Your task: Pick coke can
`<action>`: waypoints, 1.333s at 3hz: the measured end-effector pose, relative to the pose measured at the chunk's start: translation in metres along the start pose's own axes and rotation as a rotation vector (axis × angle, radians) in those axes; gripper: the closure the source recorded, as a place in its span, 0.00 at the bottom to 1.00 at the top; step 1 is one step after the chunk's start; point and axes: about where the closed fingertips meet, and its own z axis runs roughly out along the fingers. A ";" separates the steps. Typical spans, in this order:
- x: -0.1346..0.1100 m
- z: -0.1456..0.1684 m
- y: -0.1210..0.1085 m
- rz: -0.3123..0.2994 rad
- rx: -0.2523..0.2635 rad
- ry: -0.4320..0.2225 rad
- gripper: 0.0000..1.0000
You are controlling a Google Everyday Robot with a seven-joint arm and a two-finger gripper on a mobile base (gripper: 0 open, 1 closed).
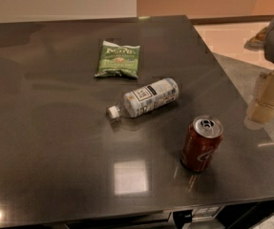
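Note:
The coke can (201, 144) is a dark red drink can with a white swirl and a silver top with a pull tab. It stands upright on the dark table (55, 142), near the front right corner. My gripper (266, 99) is at the right edge of the view, beyond the table's right edge and apart from the can, to its right and a little behind it. Beige finger parts show below a grey arm link.
A clear plastic bottle (146, 98) with a white label lies on its side at the table's middle, cap toward the front left. A green snack bag (119, 58) lies flat behind it. The table's right edge runs diagonally beside the can. Floor shows beyond it.

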 end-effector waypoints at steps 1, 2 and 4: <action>0.000 0.000 0.000 0.000 0.000 0.000 0.00; -0.002 -0.002 0.001 -0.015 -0.013 -0.019 0.00; -0.015 0.018 0.029 -0.114 -0.118 -0.150 0.00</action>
